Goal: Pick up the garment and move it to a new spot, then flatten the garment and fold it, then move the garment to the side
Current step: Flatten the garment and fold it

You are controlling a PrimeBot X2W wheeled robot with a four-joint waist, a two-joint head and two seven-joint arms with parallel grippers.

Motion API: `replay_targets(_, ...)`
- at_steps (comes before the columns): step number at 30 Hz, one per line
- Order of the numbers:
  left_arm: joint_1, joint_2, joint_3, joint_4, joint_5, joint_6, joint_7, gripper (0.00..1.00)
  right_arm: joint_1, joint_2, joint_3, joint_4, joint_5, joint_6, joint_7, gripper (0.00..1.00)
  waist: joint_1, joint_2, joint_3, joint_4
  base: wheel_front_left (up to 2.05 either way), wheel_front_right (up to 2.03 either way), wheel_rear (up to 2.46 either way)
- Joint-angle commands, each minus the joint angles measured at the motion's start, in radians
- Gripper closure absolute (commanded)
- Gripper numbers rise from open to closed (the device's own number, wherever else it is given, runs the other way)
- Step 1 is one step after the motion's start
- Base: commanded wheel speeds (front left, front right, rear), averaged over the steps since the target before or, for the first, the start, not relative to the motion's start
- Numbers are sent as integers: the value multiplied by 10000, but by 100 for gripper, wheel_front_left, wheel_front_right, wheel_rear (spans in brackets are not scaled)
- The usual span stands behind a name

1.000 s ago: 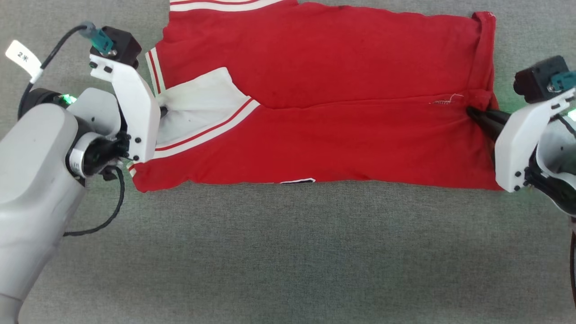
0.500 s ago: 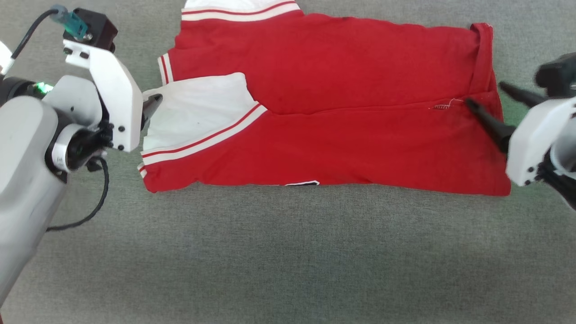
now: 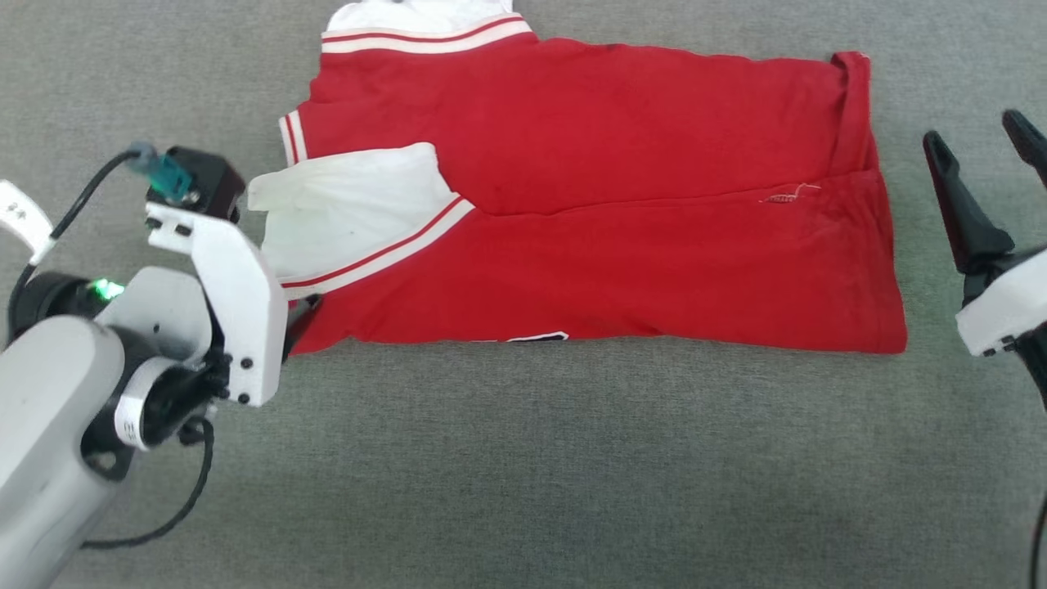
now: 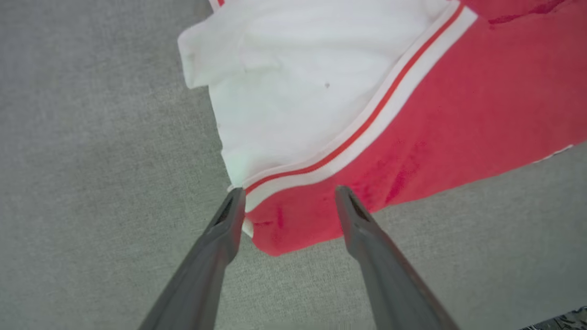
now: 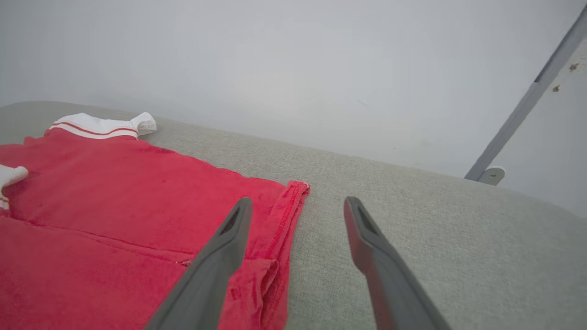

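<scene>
garment [image 3: 622,204] on grey cloth [image 3: 523,474], left tool [image 4: 286,190] spread at corner

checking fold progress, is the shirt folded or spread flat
Folded: the garment has its near part lapped over the rest, white sleeve lying on top.

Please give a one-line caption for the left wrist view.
Open left gripper at a corner of the folded garment, beside its white sleeve, on grey cloth.
</scene>
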Motion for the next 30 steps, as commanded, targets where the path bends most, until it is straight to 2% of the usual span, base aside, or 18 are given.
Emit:
replay_targets(1,122,73,31,-99,-76,130,50,0,92,87,-118,-145,-115,1,-62,0,0,-1,17,-41,0,0,0)
replay_targets(4,430,306,90,-364,-104,482,170,0,588,560,-565,-598,-325,1,17,0,0,-1,41,-182,0,0,0)
replay_targets(9,781,473,276,-82,-330,757,82,0,1336,1272,-1080,-1222,-496,1,249,0,0,-1,53,-431,0,0,0)
replay_targets(15,1031,378,311,792,-566,830,124,0,2114,1735,-1202,-1697,-365,1,759,0,0,-1,61,-684,0,0,0)
replay_targets(20,1157,21,242,1622,-847,730,141,0,2607,1731,-1007,-1842,50,1,1403,0,0,-1,59,-780,0,0,0)
replay_targets(21,1142,-31,189,1745,-874,602,141,36,2681,1743,-937,-1855,164,1,1571,0,0,-1,59,-793,0,0,0)
replay_targets(22,1112,-142,208,1862,-973,530,71,100,2724,1758,-901,-1867,255,1,1741,0,0,-1,55,-797,0,0,0)
replay_targets(30,981,-540,-52,2299,-1004,257,292,100,2744,1777,-809,-1669,746,1,3421,0,0,-1,10,-637,0,0,0)
